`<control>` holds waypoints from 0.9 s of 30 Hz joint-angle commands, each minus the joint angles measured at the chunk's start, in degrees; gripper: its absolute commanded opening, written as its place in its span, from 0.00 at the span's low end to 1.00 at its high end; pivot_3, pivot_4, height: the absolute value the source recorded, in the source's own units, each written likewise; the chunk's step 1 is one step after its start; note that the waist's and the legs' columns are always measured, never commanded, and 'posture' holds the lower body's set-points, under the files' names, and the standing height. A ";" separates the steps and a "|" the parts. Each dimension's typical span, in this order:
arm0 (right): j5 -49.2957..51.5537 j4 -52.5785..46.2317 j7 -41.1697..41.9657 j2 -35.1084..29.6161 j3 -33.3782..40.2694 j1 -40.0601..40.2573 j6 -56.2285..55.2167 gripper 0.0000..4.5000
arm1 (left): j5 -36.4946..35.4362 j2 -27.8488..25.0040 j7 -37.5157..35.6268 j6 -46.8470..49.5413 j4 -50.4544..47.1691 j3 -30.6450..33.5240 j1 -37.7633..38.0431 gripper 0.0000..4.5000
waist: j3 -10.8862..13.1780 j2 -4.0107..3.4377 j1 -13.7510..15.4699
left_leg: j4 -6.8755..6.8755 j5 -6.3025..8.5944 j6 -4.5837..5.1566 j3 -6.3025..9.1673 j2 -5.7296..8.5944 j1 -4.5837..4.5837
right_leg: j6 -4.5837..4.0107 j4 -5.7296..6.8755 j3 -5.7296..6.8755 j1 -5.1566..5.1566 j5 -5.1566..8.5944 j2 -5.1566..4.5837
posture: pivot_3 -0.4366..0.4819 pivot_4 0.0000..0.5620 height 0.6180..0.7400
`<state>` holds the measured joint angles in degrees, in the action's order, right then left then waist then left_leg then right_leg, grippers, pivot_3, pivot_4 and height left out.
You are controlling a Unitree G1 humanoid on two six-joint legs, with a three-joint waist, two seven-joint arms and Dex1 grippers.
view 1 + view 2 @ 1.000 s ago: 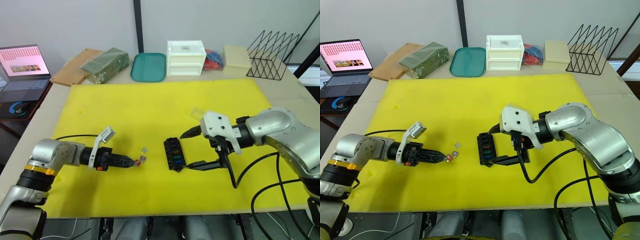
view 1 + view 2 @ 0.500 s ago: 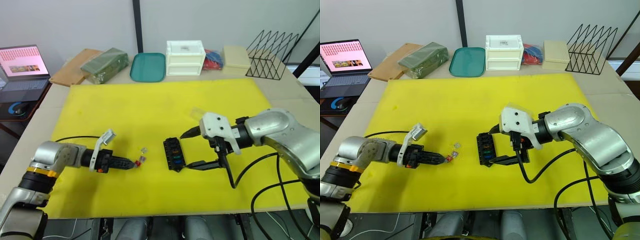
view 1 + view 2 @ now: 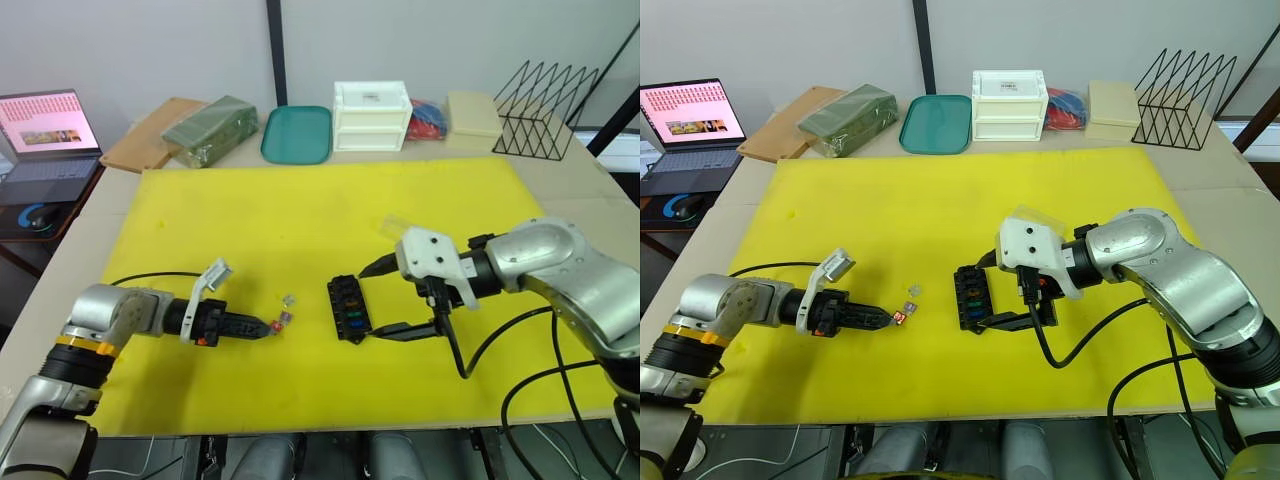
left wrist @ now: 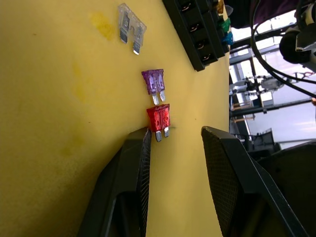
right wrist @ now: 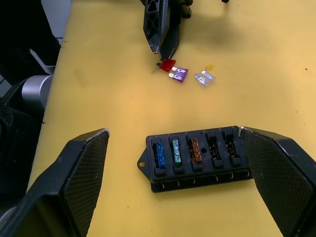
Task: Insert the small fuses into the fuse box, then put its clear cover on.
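The black fuse box [image 3: 348, 309] lies on the yellow mat with blue, green and brown fuses in one row [image 5: 175, 152]. My right gripper [image 3: 378, 300] is open wide, one finger on each side of the box's right end. Three loose small fuses lie to the box's left: red [image 4: 159, 118], purple [image 4: 154, 82] and clear grey [image 4: 131, 23]. My left gripper [image 4: 176, 132] is open and low on the mat. Its fingertips [image 4: 142, 136] sit just short of the red fuse. The clear cover [image 3: 392, 225] lies on the mat beyond my right wrist.
The yellow mat [image 3: 300, 220] covers most of the table. Along the back edge stand a white drawer box [image 3: 371, 115], a teal tray [image 3: 297, 133], a green packet [image 3: 210, 128] and a wire rack [image 3: 545, 122]. A laptop [image 3: 45, 135] sits far left.
My right gripper has held still over the fuse box. The left gripper stays by the red fuse.
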<state>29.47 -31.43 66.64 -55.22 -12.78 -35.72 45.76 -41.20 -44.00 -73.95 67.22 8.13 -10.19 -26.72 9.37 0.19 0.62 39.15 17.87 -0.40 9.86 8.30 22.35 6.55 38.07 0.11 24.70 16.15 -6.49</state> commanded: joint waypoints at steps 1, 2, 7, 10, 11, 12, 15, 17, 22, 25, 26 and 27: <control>-0.37 -1.00 -0.07 -0.05 0.60 -0.04 -0.91 1.00 | 0.92 0.34 1.00 0.50 0.88 -0.25 0.77 0.38 | 0.00 0.00 0.03 | 0.00 0.00 0.00 0.00 0.00 0.00 | 0.00 0.00 0.00 0.00 0.00 0.00 | 0.48 0.27 1.00; -0.40 -0.97 -0.04 -0.05 0.60 -0.02 -0.96 1.00 | 0.93 0.40 1.09 0.51 0.93 -0.21 0.73 0.38 | 0.00 0.00 0.03 | 0.00 0.00 0.00 0.00 0.00 0.00 | 0.00 0.00 0.00 0.00 0.00 0.00 | 0.48 0.27 1.00; -0.61 -0.92 -0.05 0.05 0.38 -0.11 -1.09 1.00 | 1.31 0.55 1.74 0.23 1.31 -0.07 0.72 0.26 | -0.01 0.00 0.02 | 0.00 0.00 0.00 0.00 0.00 0.00 | 0.00 0.00 0.00 0.00 0.00 0.00 | 0.48 0.27 1.00; -0.75 -0.88 0.00 0.11 0.26 -0.14 -1.22 1.00 | 1.36 0.60 1.90 0.28 1.24 -0.03 0.83 0.19 | -0.01 -0.01 -0.02 | 0.00 0.00 0.00 0.00 0.00 0.00 | 0.00 0.01 0.00 0.00 0.00 0.00 | 0.48 0.27 1.00; -0.81 -0.86 0.03 0.13 0.25 -0.14 -1.25 1.00 | 1.37 0.62 1.90 0.34 1.22 -0.01 0.85 0.19 | -0.01 -0.01 -0.02 | 0.00 0.00 0.00 0.00 0.00 0.00 | 0.00 0.01 0.00 0.00 0.00 0.00 | 0.48 0.27 1.00; -0.87 -0.84 0.06 0.15 0.24 -0.15 -1.29 1.00 | 1.39 0.62 1.91 0.36 1.20 -0.01 0.89 0.19 | -0.01 -0.01 -0.02 | 0.01 0.00 0.00 0.00 0.00 -0.01 | 0.00 0.02 0.00 0.00 0.00 0.00 | 0.48 0.27 1.00; -1.00 -0.79 0.09 0.24 0.18 -0.18 -1.37 1.00 | 1.39 0.70 1.99 0.38 1.09 0.03 0.98 0.19 | -0.01 -0.01 -0.01 | 0.01 0.00 0.00 0.00 0.00 -0.01 | 0.00 0.02 0.00 0.00 0.00 0.00 | 0.48 0.27 1.00; -1.18 -0.74 0.13 0.33 0.11 -0.19 -1.45 1.00 | 1.35 0.81 2.11 0.37 0.95 0.06 1.06 0.19 | -0.01 -0.01 -0.01 | 0.01 0.00 0.00 0.00 0.00 -0.01 | 0.00 0.02 0.00 0.00 0.00 0.00 | 0.48 0.27 1.00; -1.44 -0.68 0.23 0.34 -0.02 -0.23 -1.53 1.00 | 1.56 0.96 2.32 0.03 0.79 -0.11 1.36 0.00 | -0.03 -0.04 0.05 | 0.01 0.00 0.00 0.00 0.00 -0.01 | 0.00 0.02 0.00 0.00 0.00 0.00 | 0.48 0.27 1.00; -1.55 -0.60 0.28 0.33 -0.11 -0.32 -1.54 1.00 | 1.80 0.97 2.38 -0.12 0.87 -0.24 1.32 0.00 | -0.03 -0.04 0.03 | 0.01 -0.01 -0.01 0.00 0.00 -0.01 | 0.00 0.03 0.00 -0.01 0.00 0.00 | 0.48 0.27 1.00; -1.58 -0.57 0.31 0.31 -0.12 -0.32 -1.57 1.00 | 1.85 0.96 2.35 -0.18 0.91 -0.28 1.28 0.00 | -0.03 -0.04 0.03 | 0.01 -0.01 -0.01 0.00 0.00 -0.01 | 0.00 0.03 0.00 -0.01 0.00 0.00 | 0.48 0.27 1.00; -1.64 -0.50 0.33 0.31 -0.14 -0.34 -1.61 1.00 | 1.90 0.96 2.32 -0.23 0.97 -0.31 1.23 0.00 | -0.03 -0.04 0.03 | 0.01 -0.01 -0.01 0.00 0.00 -0.01 | 0.00 0.03 0.00 -0.01 0.00 0.00 | 0.48 0.27 1.00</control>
<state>28.11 -31.30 66.84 -55.10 -13.22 -35.70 45.10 -40.53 -43.01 -72.43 66.94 8.15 -10.12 -26.41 9.33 0.15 0.66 39.17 17.86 -0.41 9.86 8.30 22.33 6.55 38.10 0.11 24.70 16.15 -6.49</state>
